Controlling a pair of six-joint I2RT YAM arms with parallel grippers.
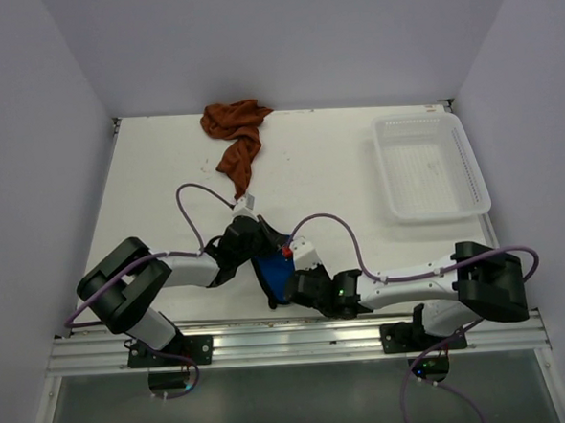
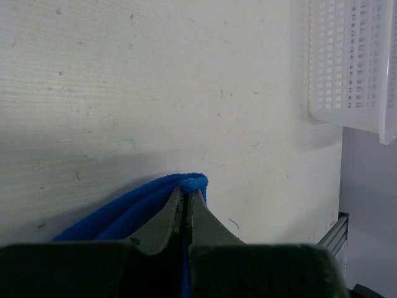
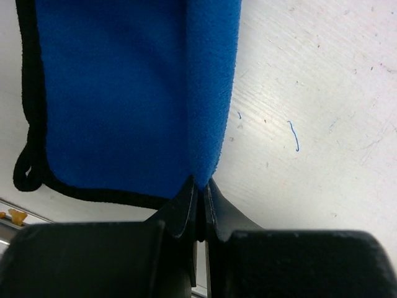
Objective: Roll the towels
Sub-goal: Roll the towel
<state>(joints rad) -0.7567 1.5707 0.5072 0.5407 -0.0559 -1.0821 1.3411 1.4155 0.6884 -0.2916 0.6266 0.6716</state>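
We find no readable text, label, brand, number or sign anywhere in these views.

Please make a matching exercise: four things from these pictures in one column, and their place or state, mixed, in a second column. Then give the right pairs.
Things:
1. blue towel
2. rust-brown towel
3. white mesh basket
4. left gripper

Places or states:
A. at the far right of the table, nothing inside
B. jaws shut on a blue fold
C. bunched at the far edge of the table
D. near the arm bases, pinched by both grippers

Pairs: 1-D, 2-C, 3-A, 4-B
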